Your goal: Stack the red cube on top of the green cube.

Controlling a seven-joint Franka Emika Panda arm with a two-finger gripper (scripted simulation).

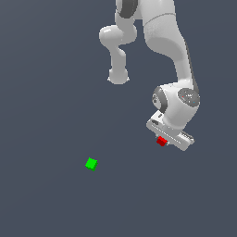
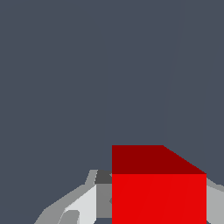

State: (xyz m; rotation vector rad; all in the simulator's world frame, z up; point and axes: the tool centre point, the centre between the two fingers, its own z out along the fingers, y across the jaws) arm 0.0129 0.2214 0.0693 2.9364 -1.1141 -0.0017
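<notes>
The red cube [image 1: 161,141] sits between the fingers of my white gripper [image 1: 164,139], just under the hand at the exterior view's right. In the wrist view the red cube [image 2: 158,192] fills the space between the grey fingers [image 2: 83,208], and the gripper is shut on it. The green cube [image 1: 91,164] lies alone on the dark floor, well off to the exterior view's left of the gripper and a little nearer the camera. The green cube does not show in the wrist view.
The plain dark grey floor [image 1: 46,92] spreads all around. The white arm's elbow and links [image 1: 118,41] hang over the far middle of the scene.
</notes>
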